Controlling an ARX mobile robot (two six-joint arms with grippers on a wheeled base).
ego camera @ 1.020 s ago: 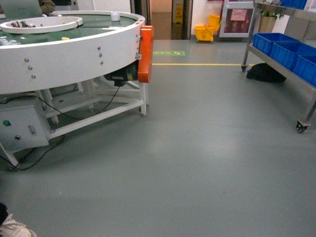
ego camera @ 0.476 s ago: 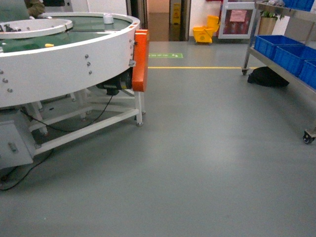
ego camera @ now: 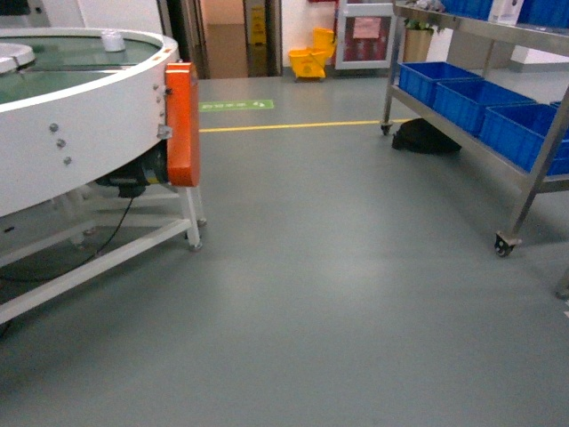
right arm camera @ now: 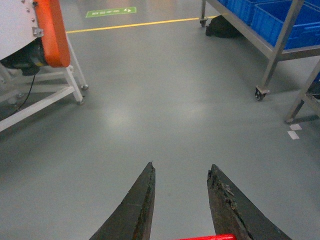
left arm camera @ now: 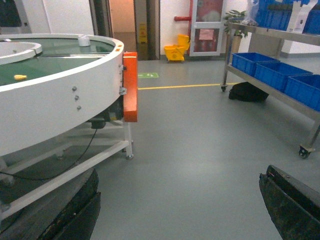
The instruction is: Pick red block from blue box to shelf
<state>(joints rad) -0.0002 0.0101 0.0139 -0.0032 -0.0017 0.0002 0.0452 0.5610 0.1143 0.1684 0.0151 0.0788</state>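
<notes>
The red block [right arm camera: 207,237] shows only as a thin red sliver at the bottom edge of the right wrist view, held deep between the dark fingers of my right gripper [right arm camera: 182,165], which hangs over bare grey floor. My left gripper [left arm camera: 181,172] is open wide with only floor between its fingers. The shelf [ego camera: 533,160], a stainless-steel rack on casters, stands along the right side and also shows as the shelf [left arm camera: 280,95] and the shelf [right arm camera: 280,37]. The blue box is out of view. Neither gripper appears in the head view.
A round white conveyor table [ego camera: 80,133] with an orange guard [ego camera: 182,124] fills the left. Deep blue bins [ego camera: 462,93] sit on the shelf's lower tier, with a black bag [ego camera: 425,136] under it. A yellow floor line [ego camera: 293,125] and a mop bucket [ego camera: 311,60] lie beyond.
The head view has swung to the right: the conveyor table slid toward the left edge and the shelf with its bins came further into view and nearer.
</notes>
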